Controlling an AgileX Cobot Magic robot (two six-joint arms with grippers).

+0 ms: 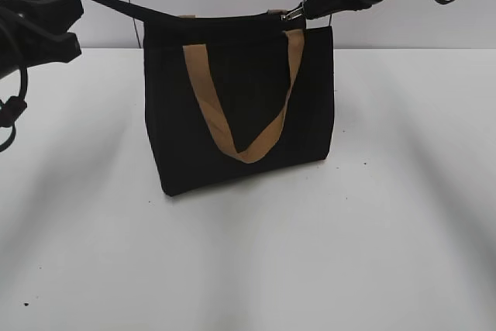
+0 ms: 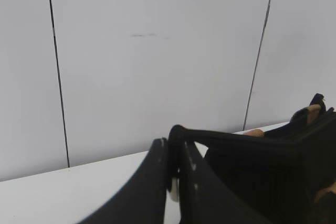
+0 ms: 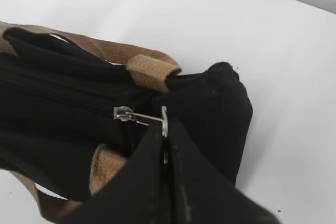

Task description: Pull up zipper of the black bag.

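**Risks: tab slip, fabric slip, bag tipping**

Black bag (image 1: 240, 106) stands upright on the white bench (image 1: 248, 269), roughly mid-frame in the exterior view, tan handle (image 1: 248, 106) hanging down its front. Zipper (image 3: 63, 95) runs along the top edge; its silvery pull tab (image 3: 142, 117) sits near the R end.

R fingers (image 3: 165, 129) are pinched narrow on the tip of the pull tab, w/ only the very end caught between them. L fingers (image 2: 175, 182) are clamped narrow on the black fabric end of the zipper top, which runs taut from the bag's top L corner.

What could go wrong, as I judge it:
- Grip on tab is shallow, so any pull off-axis from the zipper line could pop it out of the fingers.
- If the slider jams at the end fold of fabric, force goes into the bag instead, which could tilt or lift off the bench.
- Fabric end is thin; a hard pull from R could slide it thru L fingers and kill the counter-tension.
- Whether the zipper is fully run to the end, can't tell.
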